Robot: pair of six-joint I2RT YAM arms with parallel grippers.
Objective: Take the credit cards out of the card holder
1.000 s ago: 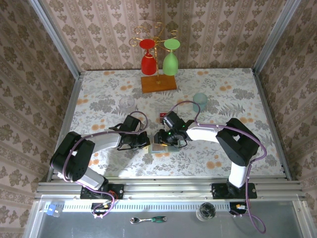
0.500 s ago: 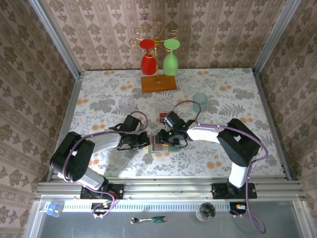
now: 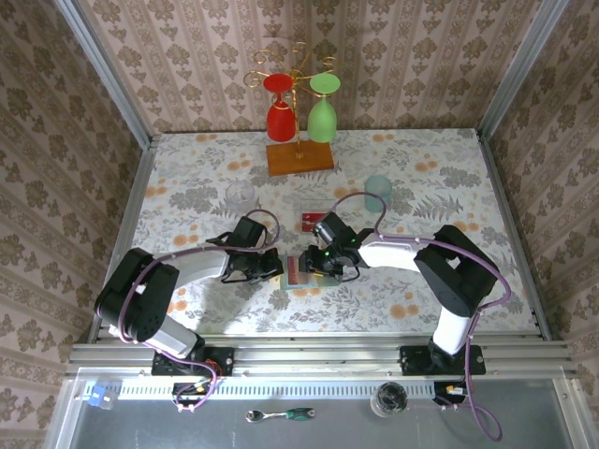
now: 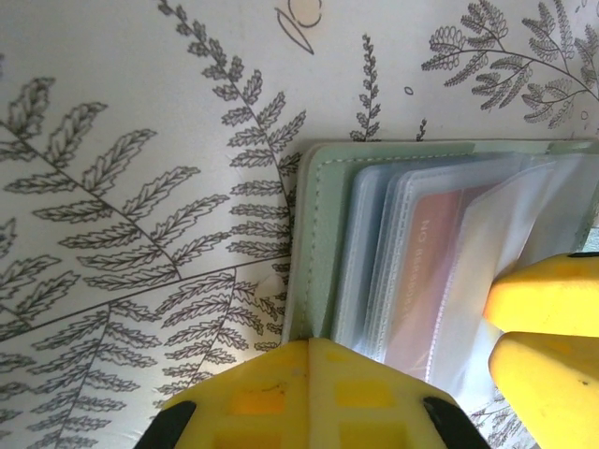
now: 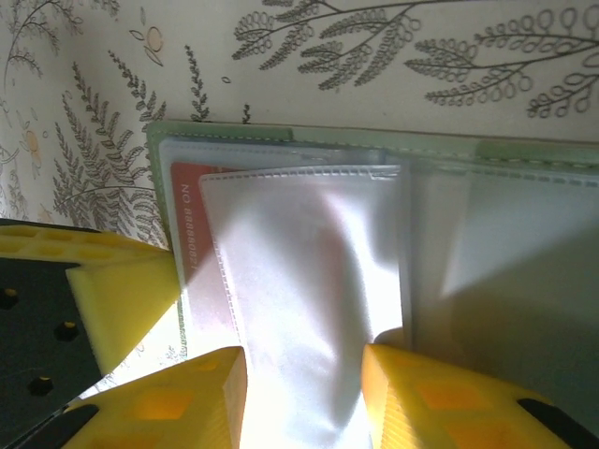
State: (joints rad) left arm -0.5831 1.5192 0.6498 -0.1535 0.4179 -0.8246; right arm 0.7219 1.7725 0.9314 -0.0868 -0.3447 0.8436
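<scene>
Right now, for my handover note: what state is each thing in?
card holder: open, flat on table.
sleeved red card: inside holder.
loose red card: out, on table.
left gripper: shut, tips on holder's edge.
right gripper: astride clear sleeve, grip unclear.
wine glasses: hanging upside down.
teal cup: upright.

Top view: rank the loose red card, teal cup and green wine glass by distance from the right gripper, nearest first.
1. Red card, on the table just beyond the right gripper.
2. Teal cup, farther back, to the right.
3. Green wine glass, hanging far back, centre.
</scene>
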